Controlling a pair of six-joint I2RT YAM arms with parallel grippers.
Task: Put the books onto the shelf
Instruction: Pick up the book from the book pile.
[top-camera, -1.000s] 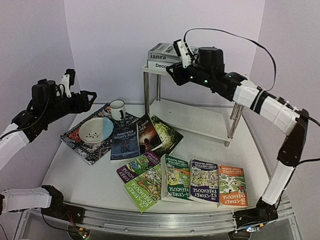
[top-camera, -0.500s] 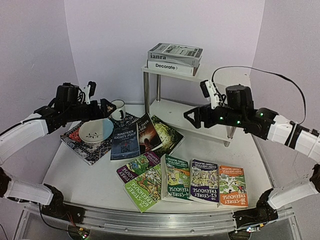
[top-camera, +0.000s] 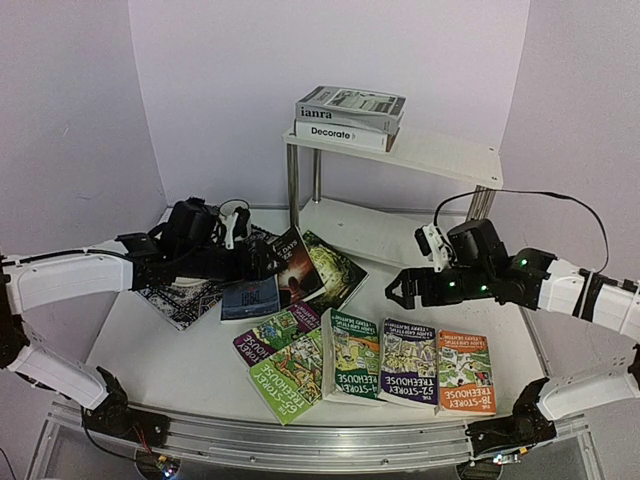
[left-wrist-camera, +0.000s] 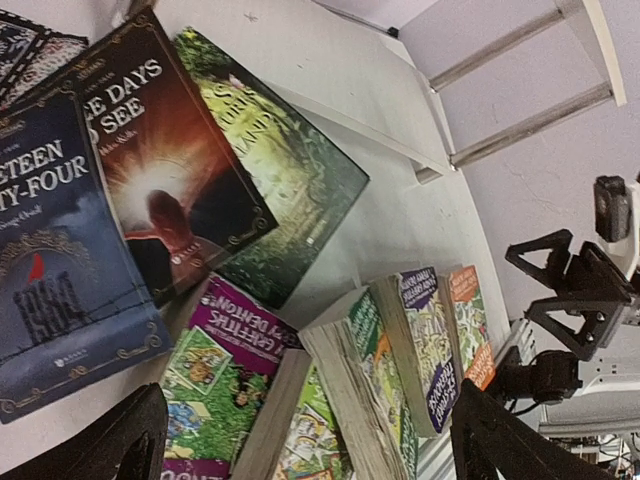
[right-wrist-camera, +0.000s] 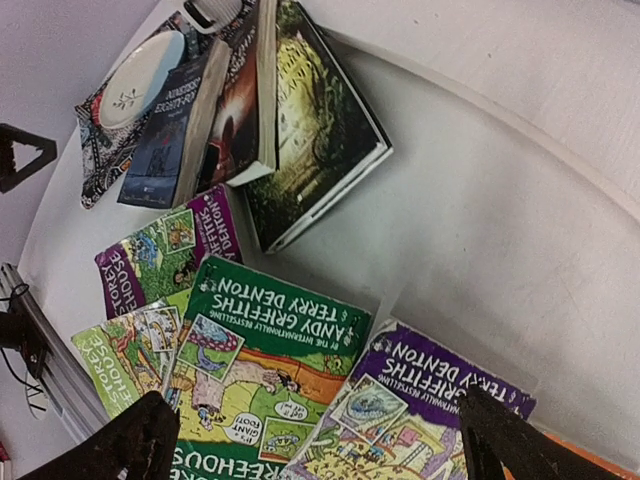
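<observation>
ok so left fingers (left-wrist-camera: 110, 450) spread wide over dark novels (top-camera: 250, 285) mid-left, right fingers (right-wrist-camera: 140, 440) spread too, above Treehouse books (top-camera: 408, 360) lower centre

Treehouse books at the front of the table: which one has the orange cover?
The orange Treehouse book, at the right end of the row. The purple Treehouse book lies beside it on its left; the others are green or purple.

Both arms low, left pincer (top-camera: 267, 260) and right pincer (top-camera: 393, 290) wide open (tips inward).
</observation>
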